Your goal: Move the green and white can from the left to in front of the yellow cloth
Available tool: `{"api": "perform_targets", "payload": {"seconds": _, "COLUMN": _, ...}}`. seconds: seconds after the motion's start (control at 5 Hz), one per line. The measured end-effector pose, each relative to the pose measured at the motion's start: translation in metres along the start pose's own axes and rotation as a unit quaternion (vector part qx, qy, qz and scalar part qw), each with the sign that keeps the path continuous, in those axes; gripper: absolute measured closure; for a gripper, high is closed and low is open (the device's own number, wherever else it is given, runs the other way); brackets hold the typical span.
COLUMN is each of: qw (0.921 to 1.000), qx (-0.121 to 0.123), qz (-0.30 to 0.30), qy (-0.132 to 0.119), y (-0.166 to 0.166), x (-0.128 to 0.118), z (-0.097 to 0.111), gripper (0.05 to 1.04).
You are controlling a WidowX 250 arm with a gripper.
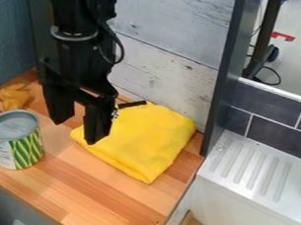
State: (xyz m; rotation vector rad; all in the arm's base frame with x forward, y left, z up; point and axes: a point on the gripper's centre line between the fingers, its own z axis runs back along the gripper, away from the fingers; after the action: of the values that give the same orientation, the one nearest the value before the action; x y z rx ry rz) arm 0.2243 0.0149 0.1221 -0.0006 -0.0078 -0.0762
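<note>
Camera view: black gripper (75, 130) open, no thing in grip. Hangs by left corner of yellow cloth (143, 146); can't tell if touching. Cloth on wood top (73, 192), looks folded already, not picked up. Can (24, 150) stands upright, orange thing (12, 97) behind.

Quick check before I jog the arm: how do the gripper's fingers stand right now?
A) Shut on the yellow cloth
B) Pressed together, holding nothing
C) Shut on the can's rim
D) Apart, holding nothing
D: the gripper has its two fingers spread, and the wooden counter shows through the gap between them.
</note>
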Motion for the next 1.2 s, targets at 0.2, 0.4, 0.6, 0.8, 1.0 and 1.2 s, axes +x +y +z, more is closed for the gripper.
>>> {"api": "perform_targets", "payload": {"seconds": 0.2, "qw": 1.0000, "qx": -0.001, "qz": -0.001, "qy": 0.009, "y": 0.001, "x": -0.001, "z": -0.005, "gripper": 0.083}}
{"api": "perform_targets", "payload": {"seconds": 0.4, "qw": 0.9989, "qx": 0.000, "qz": 0.047, "qy": 0.001, "y": 0.044, "x": 0.007, "z": -0.003, "gripper": 0.083}}
{"api": "perform_targets", "payload": {"seconds": 0.6, "qw": 0.9976, "qx": 0.007, "qz": 0.069, "qy": -0.009, "y": 0.075, "x": 0.006, "z": 0.003, "gripper": 0.083}}
{"api": "perform_targets", "payload": {"seconds": 0.8, "qw": 0.9965, "qx": 0.054, "qz": 0.062, "qy": 0.016, "y": 0.101, "x": -0.006, "z": 0.000, "gripper": 0.083}}
{"api": "perform_targets", "payload": {"seconds": 1.0, "qw": 0.9934, "qx": 0.080, "qz": 0.059, "qy": 0.056, "y": 0.126, "x": -0.019, "z": -0.009, "gripper": 0.083}}
{"api": "perform_targets", "payload": {"seconds": 1.2, "qw": 0.9930, "qx": 0.075, "qz": 0.055, "qy": 0.072, "y": 0.152, "x": -0.032, "z": -0.023, "gripper": 0.083}}
